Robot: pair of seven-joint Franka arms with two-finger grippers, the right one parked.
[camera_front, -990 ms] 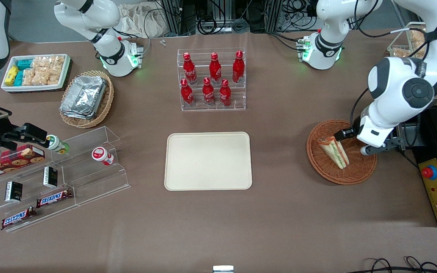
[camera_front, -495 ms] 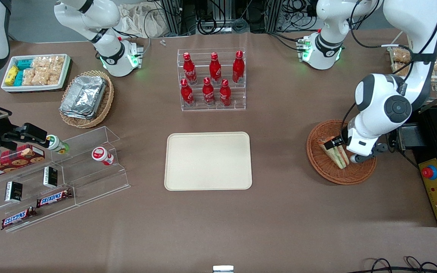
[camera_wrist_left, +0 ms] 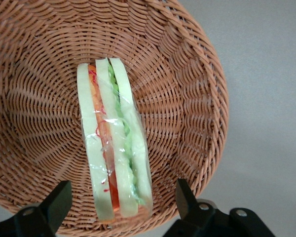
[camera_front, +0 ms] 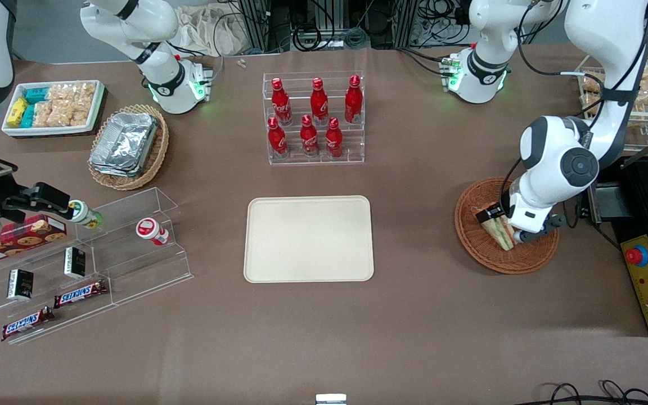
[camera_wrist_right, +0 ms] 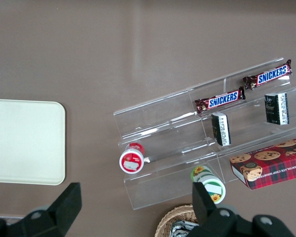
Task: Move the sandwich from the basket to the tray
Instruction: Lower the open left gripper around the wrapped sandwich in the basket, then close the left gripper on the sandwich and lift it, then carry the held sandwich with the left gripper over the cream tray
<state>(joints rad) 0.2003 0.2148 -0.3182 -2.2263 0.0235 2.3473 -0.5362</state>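
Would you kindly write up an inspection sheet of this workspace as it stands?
Surface: brown table.
Job's things: sandwich lies in the basket; tray holds nothing.
Clutter: cola bottles, foil containers, snack bin, acrylic rack.
Grippers: gripper open, fingers straddling the sandwich's end.
Cables: black bundles at the table's edge farthest from the front camera.
Surroundings: emergency stop toward the working arm's end.

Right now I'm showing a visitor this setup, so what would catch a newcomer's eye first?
Probably the red bottles in a clear rack, farther from the camera than the empty cream tray at mid-table. Next, the working arm's pincer, open, straddling the wrapped sandwich in the reddish wicker basket at that arm's end of the table.
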